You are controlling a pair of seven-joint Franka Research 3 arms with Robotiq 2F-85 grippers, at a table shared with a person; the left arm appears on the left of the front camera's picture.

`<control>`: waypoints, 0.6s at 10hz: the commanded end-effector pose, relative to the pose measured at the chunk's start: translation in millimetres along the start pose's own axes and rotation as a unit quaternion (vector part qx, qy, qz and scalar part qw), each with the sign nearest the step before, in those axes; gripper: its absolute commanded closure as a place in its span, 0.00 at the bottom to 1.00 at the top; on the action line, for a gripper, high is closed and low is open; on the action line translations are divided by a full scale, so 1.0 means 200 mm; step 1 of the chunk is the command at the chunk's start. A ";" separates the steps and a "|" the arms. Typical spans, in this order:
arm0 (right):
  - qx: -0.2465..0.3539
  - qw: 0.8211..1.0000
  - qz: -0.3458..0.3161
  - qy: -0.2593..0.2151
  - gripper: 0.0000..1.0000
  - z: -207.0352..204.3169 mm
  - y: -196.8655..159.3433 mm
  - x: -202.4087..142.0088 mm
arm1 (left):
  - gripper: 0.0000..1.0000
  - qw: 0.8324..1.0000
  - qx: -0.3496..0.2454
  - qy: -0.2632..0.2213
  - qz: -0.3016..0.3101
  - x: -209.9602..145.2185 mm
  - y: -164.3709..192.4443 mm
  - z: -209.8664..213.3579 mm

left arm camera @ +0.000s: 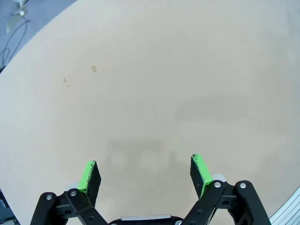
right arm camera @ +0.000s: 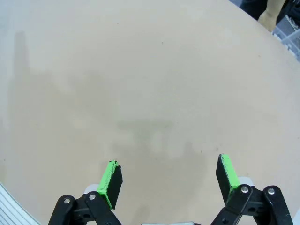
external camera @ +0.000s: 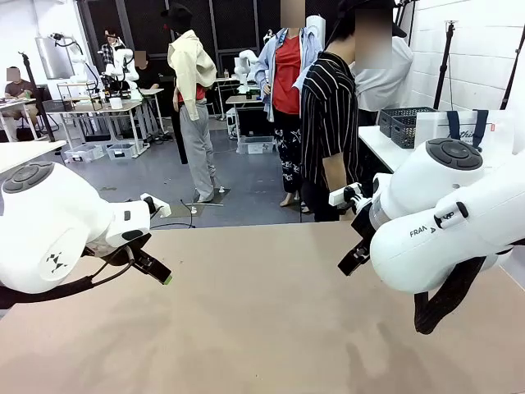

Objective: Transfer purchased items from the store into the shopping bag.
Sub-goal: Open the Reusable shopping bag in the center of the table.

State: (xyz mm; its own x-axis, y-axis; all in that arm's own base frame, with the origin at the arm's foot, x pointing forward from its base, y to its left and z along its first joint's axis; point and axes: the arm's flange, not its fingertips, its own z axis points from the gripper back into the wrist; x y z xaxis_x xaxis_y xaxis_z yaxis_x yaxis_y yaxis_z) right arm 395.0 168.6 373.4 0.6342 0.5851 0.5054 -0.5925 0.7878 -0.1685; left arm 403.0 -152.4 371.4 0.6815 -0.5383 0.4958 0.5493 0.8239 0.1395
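My left gripper (external camera: 156, 271) hangs low over the left of the bare beige table (external camera: 262, 312); its green pads (left arm camera: 89, 176) stand wide apart with nothing between them, open (left arm camera: 146, 171). My right gripper (external camera: 353, 261) hovers over the right side, also open (right arm camera: 168, 180) and empty. The store, a dark grey lattice basket (external camera: 406, 123), sits on a white side table at the far right. Beside it stands the shopping bag (external camera: 463, 131), white with navy handles. The purchased items are out of view.
A person in a striped shirt (external camera: 328, 123) stands at the table's far edge, right of centre, arm hanging down (right arm camera: 267, 18). Two small marks (left arm camera: 93, 69) dot the tabletop. The white side table (external camera: 381, 148) lies beyond the right arm.
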 end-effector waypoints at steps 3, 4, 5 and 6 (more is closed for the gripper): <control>0.000 1.000 0.000 0.000 0.00 0.00 0.00 0.00 | 0.00 1.000 0.000 0.000 0.000 0.00 0.00 0.00; -0.049 0.997 -0.039 -0.049 0.00 0.14 -0.09 0.06 | 0.00 0.998 0.045 -0.052 0.011 0.06 0.06 0.18; -0.090 0.988 -0.083 -0.090 0.00 0.32 -0.21 0.10 | 0.00 0.991 0.095 -0.089 0.017 0.06 0.13 0.40; -0.121 0.976 -0.129 -0.129 0.00 0.47 -0.39 0.11 | 0.00 0.983 0.134 -0.120 0.037 0.05 0.24 0.56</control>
State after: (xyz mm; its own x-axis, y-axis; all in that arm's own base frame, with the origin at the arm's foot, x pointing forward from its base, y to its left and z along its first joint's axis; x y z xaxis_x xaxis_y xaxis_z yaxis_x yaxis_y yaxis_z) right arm 408.2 117.6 453.2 0.6144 0.3936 0.6839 -0.3942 0.9039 -0.1660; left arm 407.4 -111.9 456.7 0.5893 -0.4811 0.6490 0.4422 0.8644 0.2392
